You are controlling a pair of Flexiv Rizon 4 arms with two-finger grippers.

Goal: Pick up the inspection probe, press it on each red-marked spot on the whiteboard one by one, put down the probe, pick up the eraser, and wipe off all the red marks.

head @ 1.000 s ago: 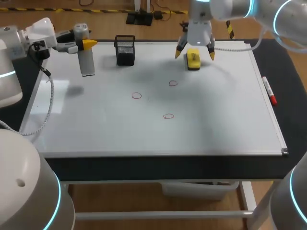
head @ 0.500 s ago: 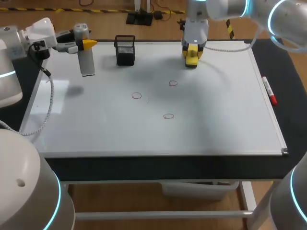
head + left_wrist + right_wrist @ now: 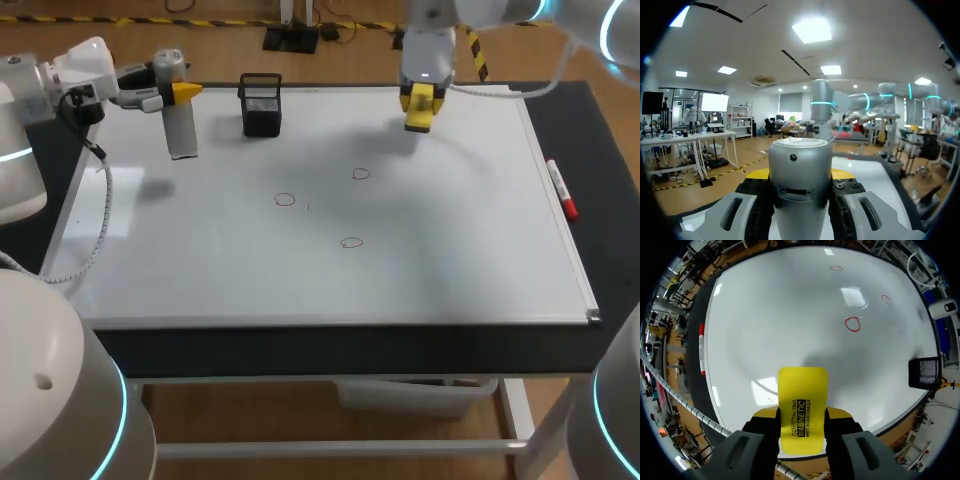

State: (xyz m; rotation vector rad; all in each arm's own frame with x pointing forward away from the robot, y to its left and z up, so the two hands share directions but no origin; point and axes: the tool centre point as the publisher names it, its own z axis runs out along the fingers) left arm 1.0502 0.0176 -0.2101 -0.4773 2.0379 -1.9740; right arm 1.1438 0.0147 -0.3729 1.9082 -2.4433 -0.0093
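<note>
Since a second ago your right gripper (image 3: 421,100) has closed both fingers on the eraser (image 3: 802,390) and raised it off the whiteboard's (image 3: 470,250) far edge. All three red marks (image 3: 285,199) await wiping. Your left gripper (image 3: 172,92) clasps the inspection probe (image 3: 181,128), which is not yet put down.

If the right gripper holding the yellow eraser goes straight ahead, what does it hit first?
Probably bare whiteboard: the eraser in the right gripper lands short of the nearest red circle.
</note>
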